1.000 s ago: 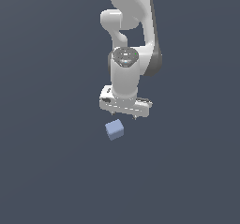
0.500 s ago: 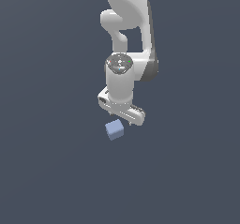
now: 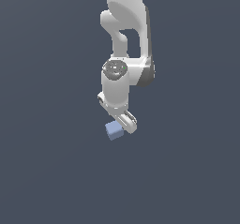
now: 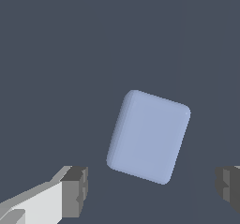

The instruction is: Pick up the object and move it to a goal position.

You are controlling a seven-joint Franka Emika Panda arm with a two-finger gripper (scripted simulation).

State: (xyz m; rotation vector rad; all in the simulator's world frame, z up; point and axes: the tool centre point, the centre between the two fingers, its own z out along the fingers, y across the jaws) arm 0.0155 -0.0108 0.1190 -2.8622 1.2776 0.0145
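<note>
Pincer (image 4: 150, 190) held wide just above the cube (image 4: 148, 136), nothing gripped yet; grasp, lift and carry are judged outstanding.

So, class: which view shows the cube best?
The wrist view: the cube fills mid-frame, unobstructed, ahead of the open gripper. In the exterior view the cube is small, its upper edge partly behind the gripper.
</note>
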